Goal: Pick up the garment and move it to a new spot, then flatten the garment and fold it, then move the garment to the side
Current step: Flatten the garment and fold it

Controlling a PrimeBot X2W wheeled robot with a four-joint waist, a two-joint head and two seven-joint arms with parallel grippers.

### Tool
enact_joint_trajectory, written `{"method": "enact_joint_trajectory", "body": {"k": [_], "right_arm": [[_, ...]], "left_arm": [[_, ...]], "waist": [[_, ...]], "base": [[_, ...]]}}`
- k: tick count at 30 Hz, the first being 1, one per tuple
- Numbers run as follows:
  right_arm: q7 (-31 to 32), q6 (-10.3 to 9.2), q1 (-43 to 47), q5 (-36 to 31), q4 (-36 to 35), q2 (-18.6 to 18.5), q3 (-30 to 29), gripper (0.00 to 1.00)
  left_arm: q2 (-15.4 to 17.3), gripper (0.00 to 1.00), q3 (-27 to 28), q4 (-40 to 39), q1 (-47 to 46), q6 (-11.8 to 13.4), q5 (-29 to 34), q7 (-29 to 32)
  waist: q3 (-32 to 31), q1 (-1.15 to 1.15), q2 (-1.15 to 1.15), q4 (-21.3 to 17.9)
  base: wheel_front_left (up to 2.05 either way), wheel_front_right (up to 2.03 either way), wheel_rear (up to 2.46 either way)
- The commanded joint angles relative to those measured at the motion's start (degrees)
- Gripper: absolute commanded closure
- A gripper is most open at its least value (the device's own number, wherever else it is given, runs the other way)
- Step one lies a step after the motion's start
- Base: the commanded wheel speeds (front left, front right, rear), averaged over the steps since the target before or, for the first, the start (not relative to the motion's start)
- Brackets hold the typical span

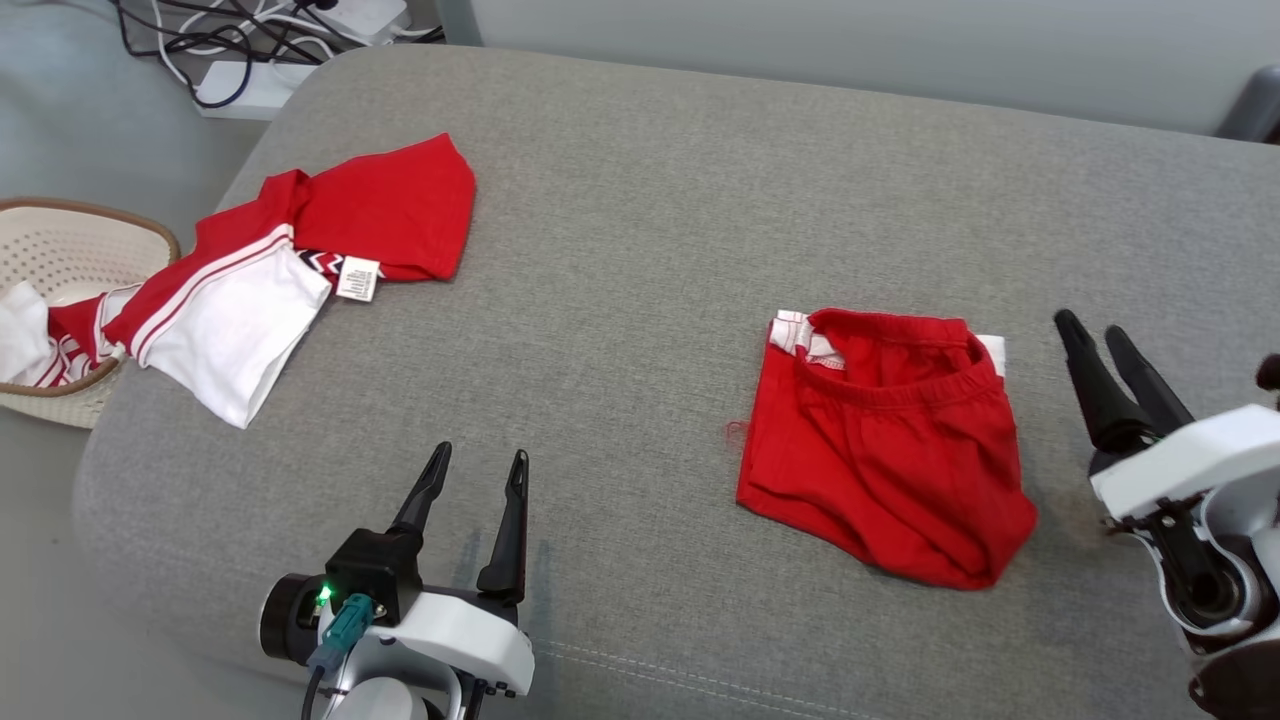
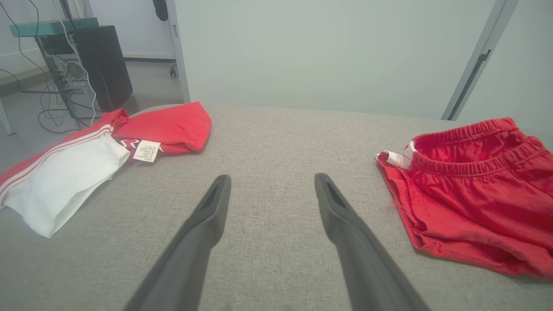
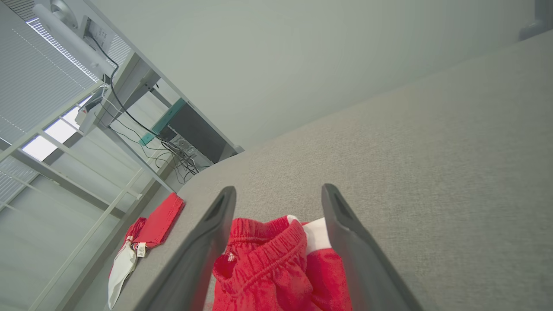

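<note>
A red garment (image 1: pixel 885 440), shorts with an elastic waistband and a bit of white at the top, lies folded on the right half of the grey cushion (image 1: pixel 640 200). My right gripper (image 1: pixel 1090 325) stands open just to its right, apart from the cloth. In the right wrist view the shorts (image 3: pixel 268 268) lie below and between the spread fingers of that gripper (image 3: pixel 278 188). My left gripper (image 1: pixel 480 455) is open near the front edge, well left of the shorts. In the left wrist view the gripper (image 2: pixel 272 177) is empty and the shorts (image 2: pixel 475 194) lie off to the right.
A second red and white garment (image 1: pixel 300 260) with a white label lies at the cushion's far left corner, trailing into a wicker basket (image 1: pixel 60 230) on the floor. Cables and power strips (image 1: pixel 220 40) lie behind that corner. A wall runs along the back.
</note>
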Motion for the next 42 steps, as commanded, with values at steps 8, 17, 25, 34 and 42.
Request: {"method": "enact_joint_trajectory", "body": {"k": [8,17,25,34,42], "right_arm": [[-1.6,0.25,4.0,-3.8,1.9,-1.5,-3.0,0.00],[-2.5,0.25,1.9,-9.4,6.2,0.6,-2.3,0.00],[-2.7,0.25,1.3,-7.5,1.8,0.0,2.2,0.00],[-0.5,0.25,-0.5,-11.4,1.7,-1.9,9.1,0.00],[1.0,0.25,-3.9,-15.6,5.8,-0.5,12.3,0.69]], "left_arm": [[0.4,0.00,1.4,-1.1,-1.9,-0.2,-0.3,-0.3],[0.4,0.00,1.3,-0.7,-2.2,-0.4,-0.7,-0.3],[0.4,0.00,1.6,-0.8,-1.5,-0.4,-0.5,-0.3],[0.4,0.00,1.0,-0.9,-1.7,-0.3,-0.8,-0.3],[0.4,0.00,0.6,-0.3,-1.8,-0.2,-1.5,-0.3]], "waist": [[0.2,0.00,0.00,-2.2],[0.7,0.00,0.00,-0.1],[0.8,0.00,0.00,0.9],[1.1,0.00,0.00,0.6],[1.2,0.00,0.00,1.2]], "base": [[0.00,0.00,0.00],[0.00,0.00,0.00],[0.00,0.00,0.00],[0.00,0.00,0.00],[0.00,0.00,0.00]]}}
